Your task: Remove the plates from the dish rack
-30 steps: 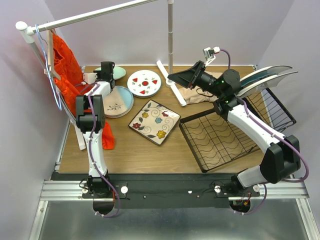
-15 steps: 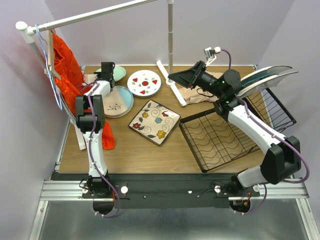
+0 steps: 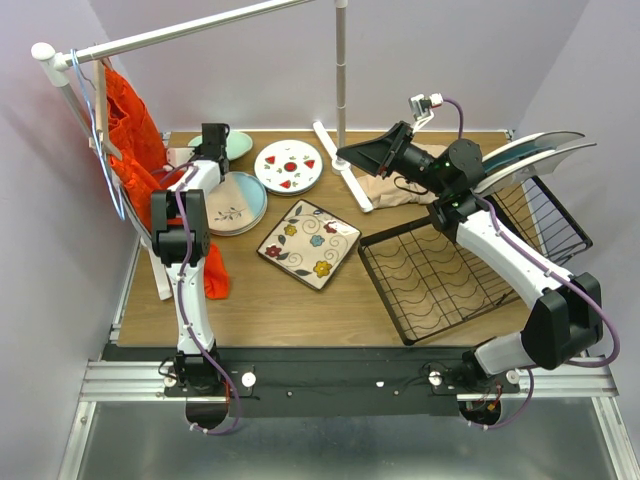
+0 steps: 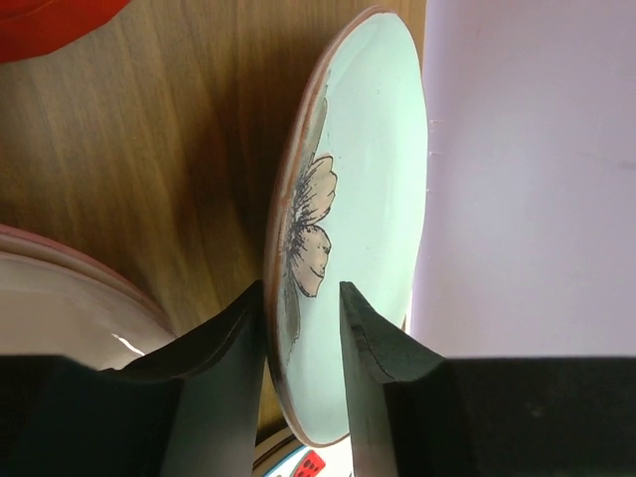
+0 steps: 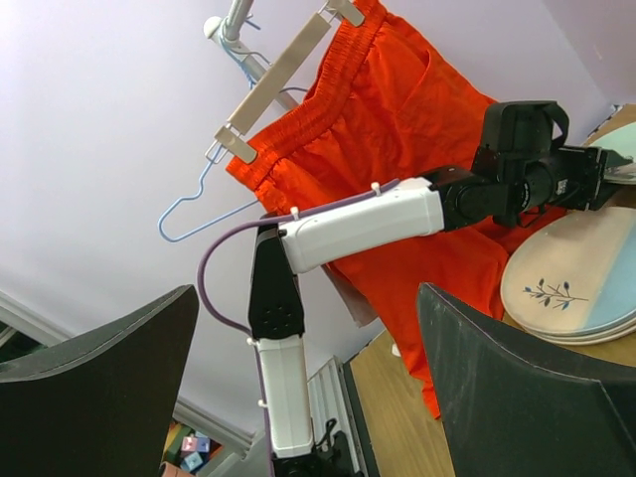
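Top external view: almost nothing has shifted in the last second. The left gripper (image 3: 218, 140) stays at the far-left corner of the wooden table (image 3: 300, 300), and its jaws have drawn in on the pale green round plate (image 4: 363, 169). One finger (image 4: 229, 348) sits under the plate's rim and the other on its face, still closing on it. The right gripper (image 3: 352, 155) still hangs in the air, spread wide and empty.

The black wire dish rack (image 3: 440, 275) lies at the right, with two plates (image 3: 540, 145) on edge at its far end. The red-spotted round plate (image 3: 288, 166), the pink-and-blue stack (image 3: 238, 205) and the floral square plate (image 3: 309, 243) lie near the left gripper. Orange shorts (image 3: 135, 140) hang close beside the left arm.
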You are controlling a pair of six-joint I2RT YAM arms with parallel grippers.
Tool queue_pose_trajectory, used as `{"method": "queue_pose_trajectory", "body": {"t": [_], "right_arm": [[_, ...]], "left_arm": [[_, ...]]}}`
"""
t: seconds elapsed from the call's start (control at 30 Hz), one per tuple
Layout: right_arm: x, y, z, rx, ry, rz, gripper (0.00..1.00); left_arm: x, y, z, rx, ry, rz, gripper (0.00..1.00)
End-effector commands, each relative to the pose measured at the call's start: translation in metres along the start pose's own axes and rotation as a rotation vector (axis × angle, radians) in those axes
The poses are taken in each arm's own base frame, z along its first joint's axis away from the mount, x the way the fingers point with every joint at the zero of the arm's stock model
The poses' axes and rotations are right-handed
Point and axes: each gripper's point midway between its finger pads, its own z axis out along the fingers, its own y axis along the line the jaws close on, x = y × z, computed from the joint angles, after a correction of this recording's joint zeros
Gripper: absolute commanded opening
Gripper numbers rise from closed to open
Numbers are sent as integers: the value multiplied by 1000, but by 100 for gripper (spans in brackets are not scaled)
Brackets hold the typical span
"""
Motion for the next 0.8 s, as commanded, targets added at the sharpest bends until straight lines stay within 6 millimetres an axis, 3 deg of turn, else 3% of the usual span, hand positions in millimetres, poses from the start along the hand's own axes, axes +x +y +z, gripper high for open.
{"method": "queue_pose_trajectory", "body": {"t": [0.0,0.03,0.2,0.33,0.4,0.7,0.77], "right_arm": [[-6,8,-3,1,-27,-38,98],[-6,7,-2,4,-28,-38,98],[-6,3,-1,14,-29,-34,98],[-6,1,-1,20,-33,-31,98],[-6,1,-1,21,-32,-31,98],[-6,3,-3,21,-36,-34,98],[-8,4,-3,21,-41,-39,98]], "left_arm": [[-16,-46,-2,112,-29,-57,32],[-15,-47,-1,116,-24,-61,26],[-13,-45,4,120,-29,-56,21],[-12,-46,6,124,-33,-47,11],[-11,-43,8,116,-26,-48,16],[-15,-46,-5,66,-7,-73,58],[-15,-52,-9,73,5,-87,61]]}}
